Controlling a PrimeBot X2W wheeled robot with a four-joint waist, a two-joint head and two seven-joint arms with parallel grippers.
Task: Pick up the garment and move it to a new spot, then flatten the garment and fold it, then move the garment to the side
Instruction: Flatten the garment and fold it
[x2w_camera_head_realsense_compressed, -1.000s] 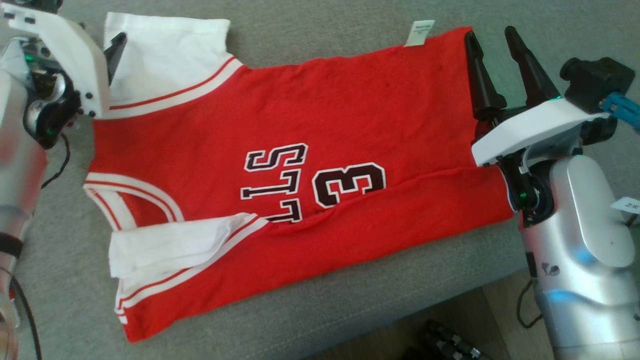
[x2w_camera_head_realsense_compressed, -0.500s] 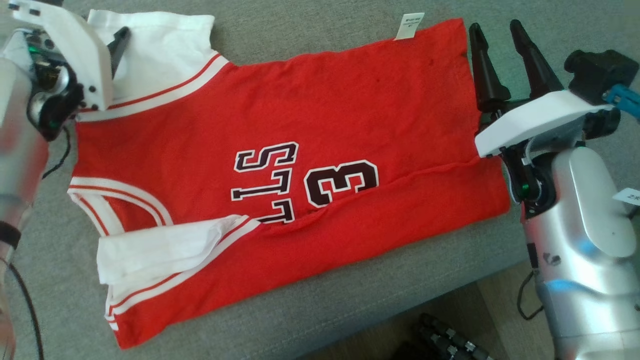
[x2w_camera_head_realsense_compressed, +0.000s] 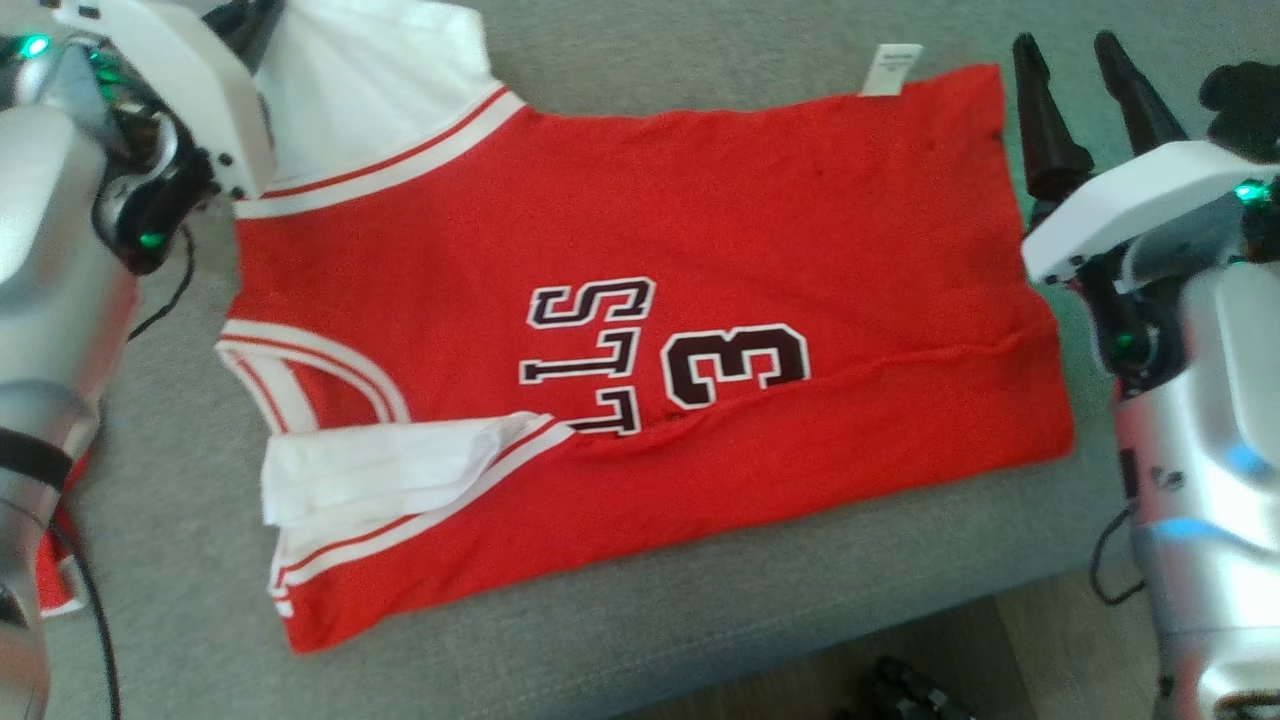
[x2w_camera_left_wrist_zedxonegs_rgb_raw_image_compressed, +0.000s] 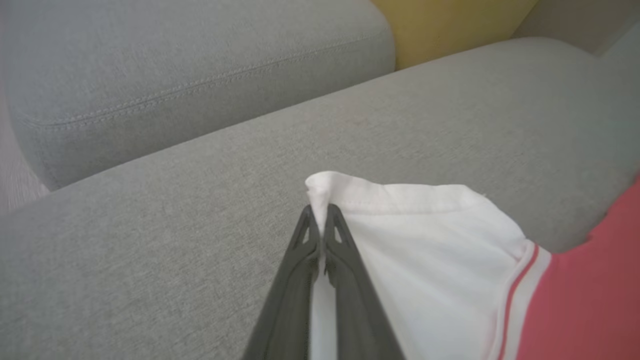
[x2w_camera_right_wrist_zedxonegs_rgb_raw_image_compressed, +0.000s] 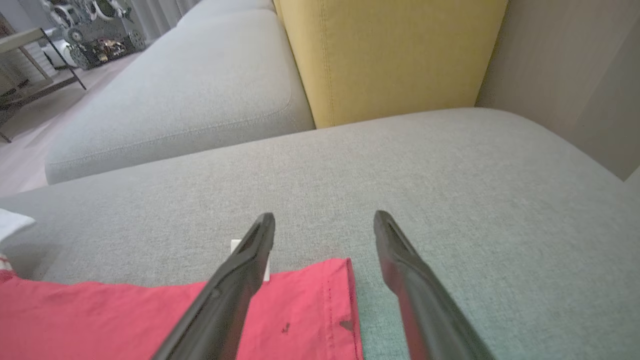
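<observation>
A grey sofa seat (x2w_camera_head_realsense_compressed: 640, 620) stretches ahead, with a yellow cushion (x2w_camera_right_wrist_zedxonegs_rgb_raw_image_compressed: 390, 55) at the back of the seat. The red shirt (x2w_camera_head_realsense_compressed: 700, 230) lies flat on the seat. The left gripper (x2w_camera_left_wrist_zedxonegs_rgb_raw_image_compressed: 320, 210), spread a second ago, now pinches the white sleeve (x2w_camera_left_wrist_zedxonegs_rgb_raw_image_compressed: 425, 235). The right gripper (x2w_camera_right_wrist_zedxonegs_rgb_raw_image_compressed: 325, 217) stays wide apart and empty above the seat.

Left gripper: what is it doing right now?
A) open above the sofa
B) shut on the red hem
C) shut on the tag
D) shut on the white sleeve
D: in the left wrist view the left gripper has its two fingers pinched together on the edge of the white sleeve.
</observation>
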